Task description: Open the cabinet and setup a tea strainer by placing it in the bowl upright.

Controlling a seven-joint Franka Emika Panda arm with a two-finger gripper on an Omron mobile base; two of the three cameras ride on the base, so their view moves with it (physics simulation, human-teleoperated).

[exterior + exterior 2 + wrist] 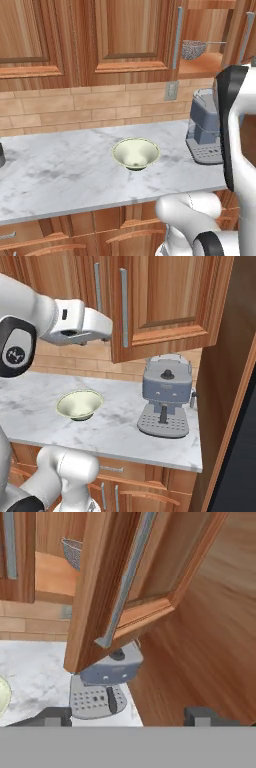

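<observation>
The cabinet's right door point(170, 301) hangs swung open, its silver bar handle point(127, 577) just ahead of my hand. On the wooden shelf point(206, 65) inside sits the tea strainer point(194, 49), a small mesh basket with a thin wire handle; its edge point(72, 551) peeks past the door. The cream-green bowl point(136, 153) stands upright on the marble counter, also seen as bowl point(80, 404). My gripper point(129, 716) is open, fingertips point(55, 714) far apart with nothing between them, close to the door's handle edge and well above the counter. The gripper point(107, 336) is level with the door's lower part.
A grey espresso machine point(165, 401) stands on the counter right of the bowl, under the open door. A tall wooden panel point(230, 381) closes the right side. The left cabinet doors point(125, 35) are shut. A wall outlet point(171, 91) sits on the brick backsplash.
</observation>
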